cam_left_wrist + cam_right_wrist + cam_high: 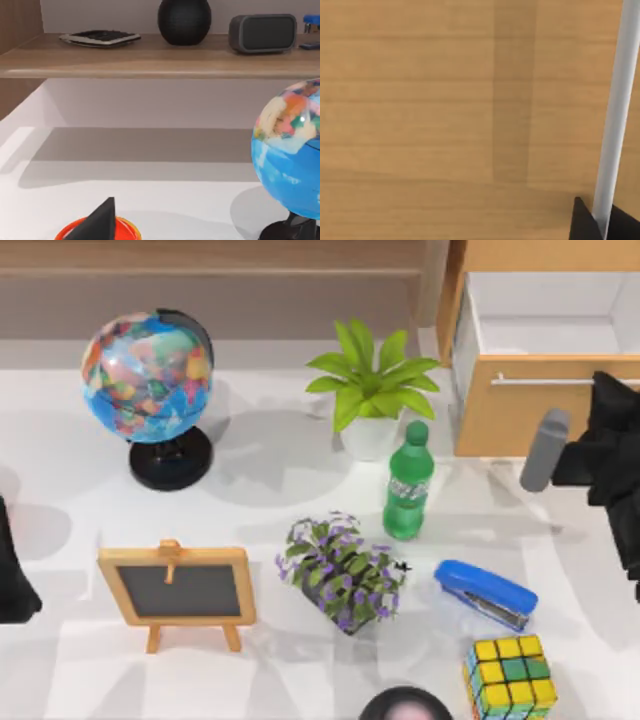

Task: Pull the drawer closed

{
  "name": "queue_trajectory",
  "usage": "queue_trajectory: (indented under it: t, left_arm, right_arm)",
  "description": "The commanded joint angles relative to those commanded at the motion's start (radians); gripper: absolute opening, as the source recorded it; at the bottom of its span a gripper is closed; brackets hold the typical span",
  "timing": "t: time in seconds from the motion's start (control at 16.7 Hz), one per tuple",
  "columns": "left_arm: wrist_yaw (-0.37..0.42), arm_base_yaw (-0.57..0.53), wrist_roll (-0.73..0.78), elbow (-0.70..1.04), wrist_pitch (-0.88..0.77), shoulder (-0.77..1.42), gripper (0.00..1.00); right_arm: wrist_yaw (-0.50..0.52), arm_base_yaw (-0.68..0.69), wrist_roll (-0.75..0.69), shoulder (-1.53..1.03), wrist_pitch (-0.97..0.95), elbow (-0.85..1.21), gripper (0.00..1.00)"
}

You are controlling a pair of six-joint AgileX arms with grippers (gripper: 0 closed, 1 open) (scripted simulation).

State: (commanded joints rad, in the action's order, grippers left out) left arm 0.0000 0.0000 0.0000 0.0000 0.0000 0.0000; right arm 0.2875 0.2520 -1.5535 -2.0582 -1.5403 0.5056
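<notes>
The drawer (545, 335) stands pulled out at the table's back right, its white inside showing behind a light tan front panel (520, 415). A thin silver bar handle (540, 380) runs across that panel. My right gripper (603, 388) is partway along the handle. In the right wrist view the front panel (445, 110) is very close, and the handle (617, 100) passes between the black fingertips (581, 222) of my right gripper (602, 224), which press against it on both sides. My left gripper (12, 570) is parked at the table's left edge.
To the left of the drawer stand a potted plant (370, 390) and a green bottle (408, 485). A globe (150, 380), a chalkboard easel (180, 590), a purple flower pot (345, 570), a blue stapler (485, 592) and a colour cube (510, 675) lie across the table.
</notes>
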Motion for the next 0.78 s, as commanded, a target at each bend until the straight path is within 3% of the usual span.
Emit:
queue_trajectory:
  t: [0.78]
  left_arm:
    - [0.0,0.0,0.0,0.0,0.0,0.0,1.0]
  right_arm:
    - [-0.03,-0.034,0.0,-0.06,0.101,0.163,0.0]
